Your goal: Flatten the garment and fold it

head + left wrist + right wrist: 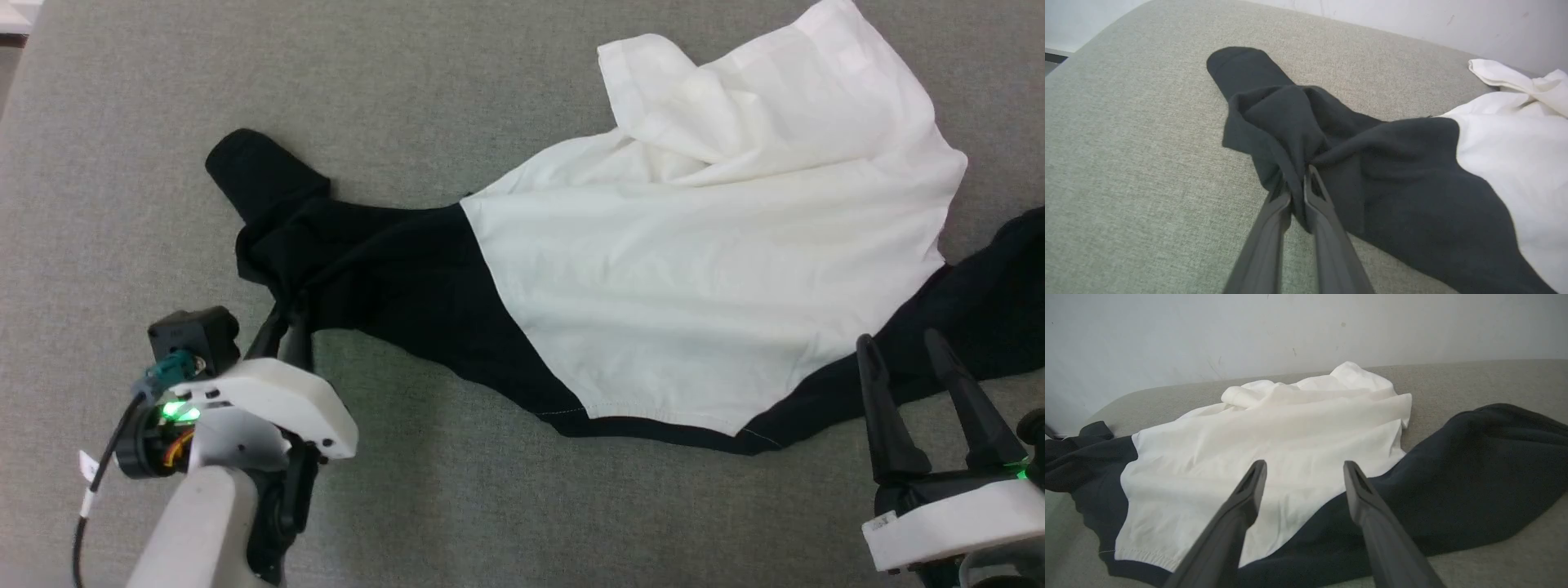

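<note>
The left hand (287,320) reaches up from the lower left on a pale forearm (192,523), with a green light glowing on its white wrist housing (277,400). Its two dark fingers (1274,228) are pressed together, pinching a fold of the garment (1290,134). The right hand (898,343) sits at the lower right, its fingers (1237,510) pointing up and spread wide apart, gripping nothing.

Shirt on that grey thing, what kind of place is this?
Probably an indoor workroom or lab, though that is not certain. The shirt lies on a broad top covered in grey cloth, and a plain pale wall stands behind it.
</note>
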Robot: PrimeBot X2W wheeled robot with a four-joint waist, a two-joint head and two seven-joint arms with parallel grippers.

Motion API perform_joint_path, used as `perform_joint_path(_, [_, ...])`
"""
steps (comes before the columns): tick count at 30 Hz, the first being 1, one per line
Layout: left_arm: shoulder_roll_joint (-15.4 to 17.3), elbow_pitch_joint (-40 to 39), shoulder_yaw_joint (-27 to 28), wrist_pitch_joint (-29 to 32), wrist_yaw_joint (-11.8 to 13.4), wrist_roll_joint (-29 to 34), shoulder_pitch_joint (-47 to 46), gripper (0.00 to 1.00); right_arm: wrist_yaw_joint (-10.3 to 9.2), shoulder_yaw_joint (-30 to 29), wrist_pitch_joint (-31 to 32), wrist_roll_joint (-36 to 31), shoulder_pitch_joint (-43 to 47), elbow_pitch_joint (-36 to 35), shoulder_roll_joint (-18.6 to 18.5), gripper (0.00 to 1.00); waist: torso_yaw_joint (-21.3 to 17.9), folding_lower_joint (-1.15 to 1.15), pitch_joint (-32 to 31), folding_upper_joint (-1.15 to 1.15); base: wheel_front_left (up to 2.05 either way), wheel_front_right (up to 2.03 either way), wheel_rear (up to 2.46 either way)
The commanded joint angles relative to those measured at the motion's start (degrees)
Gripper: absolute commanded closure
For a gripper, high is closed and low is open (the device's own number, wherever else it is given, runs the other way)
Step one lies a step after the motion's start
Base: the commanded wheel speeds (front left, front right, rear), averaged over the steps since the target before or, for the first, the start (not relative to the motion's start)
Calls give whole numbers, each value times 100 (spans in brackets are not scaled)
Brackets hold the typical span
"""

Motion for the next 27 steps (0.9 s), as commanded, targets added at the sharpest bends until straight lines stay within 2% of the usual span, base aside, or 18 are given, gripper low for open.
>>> perform_joint_path(1, [-73, 14, 8, -126, -41, -66, 60, 0, -10, 24, 13, -38, -25, 13, 15, 0, 1, -1, -36, 1, 0, 0, 0])
perform_joint_path(5, [-206, -120, 43, -545, -59, -116, 265, 0, -10, 57, 26, -36, 6, 81, 15, 0, -20, -1, -176, 1, 0, 0, 0])
perform_joint_path(9, [-192, -798, -103, -719, -127, -47, 638, 0, -10, 112, 11, 13, 57, 139, 15, 0, -50, -1, -286, 1, 0, 0, 0])
perform_joint_path(12, [79, -1458, -562, -397, -454, 110, 887, 0, -10, 159, 1, 47, 108, 160, 15, 0, -68, -1, -308, 1, 0, 0, 0])
perform_joint_path(15, [542, -1806, -1082, 195, -757, 504, 976, 0, -10, 197, -7, 56, 118, 155, 15, 0, -100, -1, -249, 1, 0, 0, 0])
perform_joint_path(18, [826, -1759, -1474, 629, -1000, 840, 872, 0, -10, 228, 1, 53, 87, 137, 15, 0, -143, -1, -144, 1, 0, 0, 0])
perform_joint_path(21, [884, -1526, -1713, 827, -1172, 1009, 667, 0, -10, 245, 28, 34, 39, 116, 15, 0, -188, -1, -40, 1, 0, 0, 0])
perform_joint_path(27, [890, -1097, -1902, 865, -1271, 1362, 191, 0, -10, 212, 55, 0, -34, 66, 15, 0, -271, -1, 150, 1, 0, 0, 0])
